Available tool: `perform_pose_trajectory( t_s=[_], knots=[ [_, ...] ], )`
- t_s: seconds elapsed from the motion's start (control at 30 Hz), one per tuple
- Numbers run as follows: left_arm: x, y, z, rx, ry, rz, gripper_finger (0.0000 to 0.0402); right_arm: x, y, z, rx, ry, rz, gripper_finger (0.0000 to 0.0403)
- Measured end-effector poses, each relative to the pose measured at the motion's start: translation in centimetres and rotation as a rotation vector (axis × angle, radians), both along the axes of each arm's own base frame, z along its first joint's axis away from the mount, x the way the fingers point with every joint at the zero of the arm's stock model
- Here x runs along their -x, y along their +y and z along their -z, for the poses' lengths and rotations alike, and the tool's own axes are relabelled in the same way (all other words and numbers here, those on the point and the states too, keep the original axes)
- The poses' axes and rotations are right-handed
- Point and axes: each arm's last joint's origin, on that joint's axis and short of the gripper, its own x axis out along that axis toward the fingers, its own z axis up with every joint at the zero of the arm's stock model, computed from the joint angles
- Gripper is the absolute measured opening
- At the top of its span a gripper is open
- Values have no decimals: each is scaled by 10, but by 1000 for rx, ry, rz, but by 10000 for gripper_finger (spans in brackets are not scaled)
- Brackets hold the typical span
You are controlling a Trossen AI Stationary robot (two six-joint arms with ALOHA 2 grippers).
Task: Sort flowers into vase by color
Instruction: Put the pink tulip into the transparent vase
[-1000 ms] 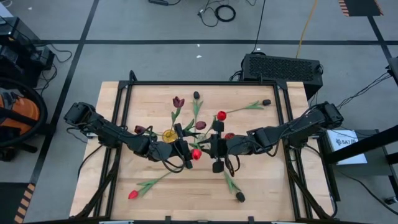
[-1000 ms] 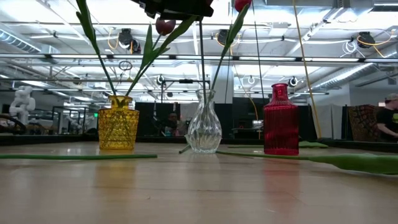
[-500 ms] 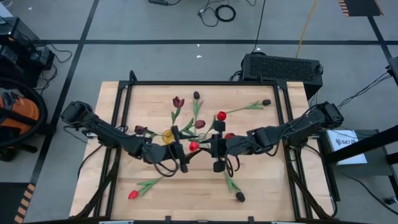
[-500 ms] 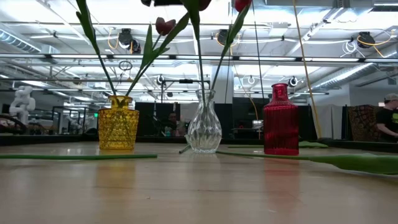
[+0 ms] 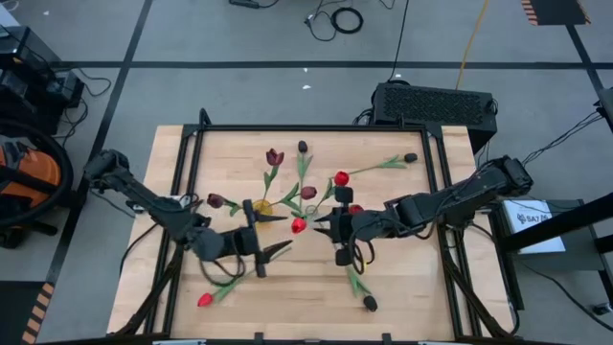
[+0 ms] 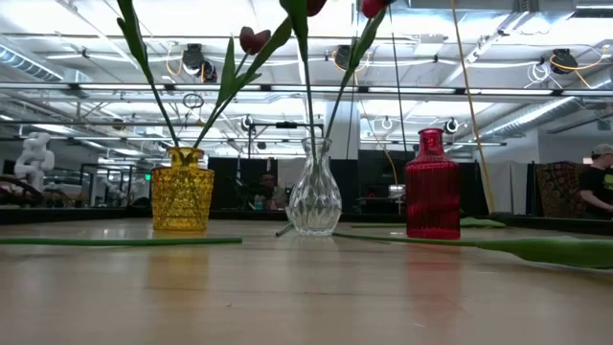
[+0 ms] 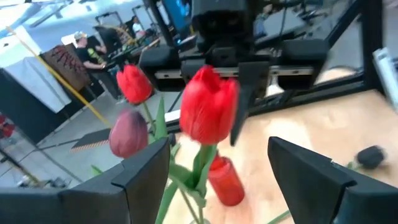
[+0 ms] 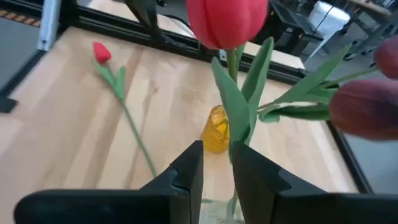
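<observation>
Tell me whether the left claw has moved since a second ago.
Yes. In the high view the left claw has backed away from the red tulip, toward the table's left and near side, past the yellow vase, standing open.

arms [image 5: 153,201] — dark, jointed | cables — black | fingers [image 7: 311,180] — black

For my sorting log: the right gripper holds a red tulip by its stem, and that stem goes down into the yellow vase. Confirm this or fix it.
Two things are wrong: the hold and the vase. The right gripper does not hold the red tulip by its stem, and the low view shows that upright stem going down into the clear vase, not the yellow vase beside it.
</observation>
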Motion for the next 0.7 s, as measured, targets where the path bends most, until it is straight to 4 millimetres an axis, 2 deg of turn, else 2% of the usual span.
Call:
perform_pose_trajectory(
  t_s=[0.2,0.4,0.57,0.7],
  knots=[
    [28,-13,-17,14,-31,66,277,29,0,-17,-83,29,22,77],
    [66,-38,-28,78,-50,214,273,56,4,-27,-157,73,30,77],
    [91,-60,-8,223,79,293,253,65,12,-26,-146,113,0,77],
    [99,-69,22,364,233,225,238,66,14,-25,-140,118,-14,77]
  ],
)
